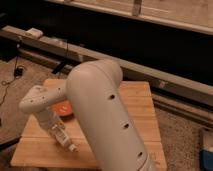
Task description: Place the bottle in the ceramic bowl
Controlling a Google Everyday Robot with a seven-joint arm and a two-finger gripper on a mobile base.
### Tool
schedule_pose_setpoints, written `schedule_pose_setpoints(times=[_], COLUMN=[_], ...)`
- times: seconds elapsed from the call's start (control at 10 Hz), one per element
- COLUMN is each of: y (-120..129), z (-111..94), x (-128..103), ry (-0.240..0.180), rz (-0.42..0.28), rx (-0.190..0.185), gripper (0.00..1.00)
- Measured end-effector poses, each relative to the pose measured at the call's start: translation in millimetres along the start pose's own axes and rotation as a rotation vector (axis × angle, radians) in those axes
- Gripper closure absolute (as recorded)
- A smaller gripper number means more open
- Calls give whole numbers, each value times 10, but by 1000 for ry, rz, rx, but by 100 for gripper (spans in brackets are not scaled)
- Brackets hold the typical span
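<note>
The arm [107,120] has a smooth, matt, off-white shell that looks like plastic. The table [142,112] is pale wood with visible plank seams and a dull finish. At nine o'clock on the tabletop, the ceramic bowl [64,108] shows a glossy orange glaze. The gripper [54,127], cased in the same matt pale material, sits at about eight o'clock on the tabletop, right at the bottle [65,140], which looks like whitish, slightly translucent plastic. The floor [182,132] at three o'clock is rough and speckled.
</note>
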Motion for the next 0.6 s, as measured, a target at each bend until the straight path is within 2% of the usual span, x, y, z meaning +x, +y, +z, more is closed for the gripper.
schedule_pose_setpoints(times=[0.1, 0.2, 0.4, 0.6], y=[10, 22, 50, 59], z=[-149, -321, -738, -1043], x=[26, 43, 33, -65], ry=[-14, -31, -69, -99], rz=[-3, -7, -32, -48], rx=[2, 5, 17, 27], gripper=[96, 100, 100, 100])
